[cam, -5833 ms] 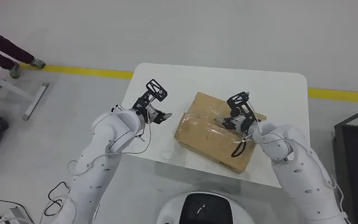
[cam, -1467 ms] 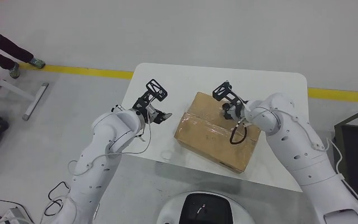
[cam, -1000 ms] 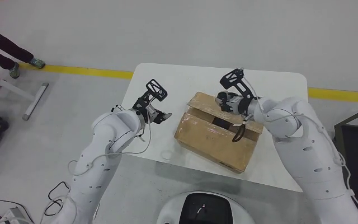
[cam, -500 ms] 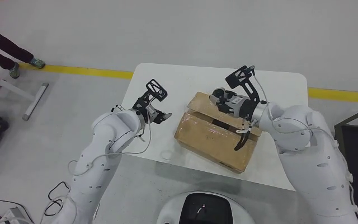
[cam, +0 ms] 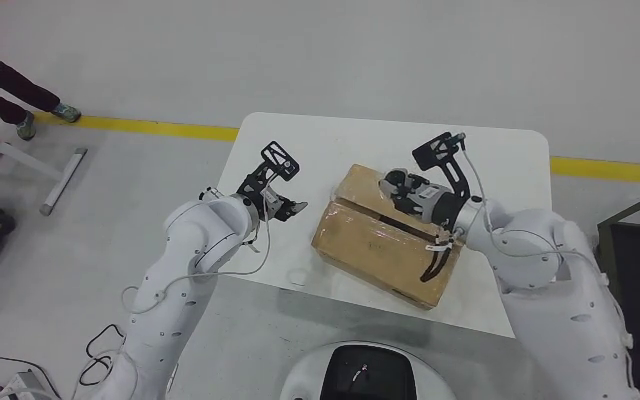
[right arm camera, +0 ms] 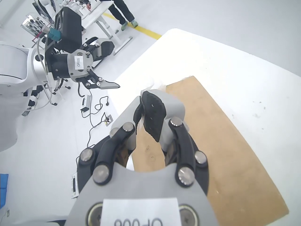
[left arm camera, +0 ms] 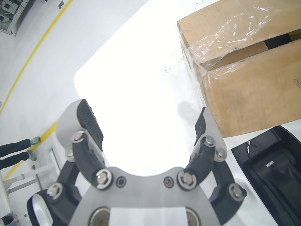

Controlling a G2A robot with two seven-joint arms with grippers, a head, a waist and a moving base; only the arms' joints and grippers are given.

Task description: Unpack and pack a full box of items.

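Here, the left gripper (cam: 290, 208) hangs spread over bare worktop (cam: 330, 140), just beside the box (cam: 375, 245) at mid-worktop. The right gripper (cam: 397, 185) presses down on the far flap (right arm camera: 211, 142). Closing is in hand, and the next move likely calls for pressing it flat. The left wrist view shows clear tape (left arm camera: 223, 43) wrinkled across the seam; the right wrist view shows the nearly closed fingers over the flap.

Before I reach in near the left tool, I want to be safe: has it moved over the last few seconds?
No. The left tool hangs at the same spot over the table, just beside the cardboard box.
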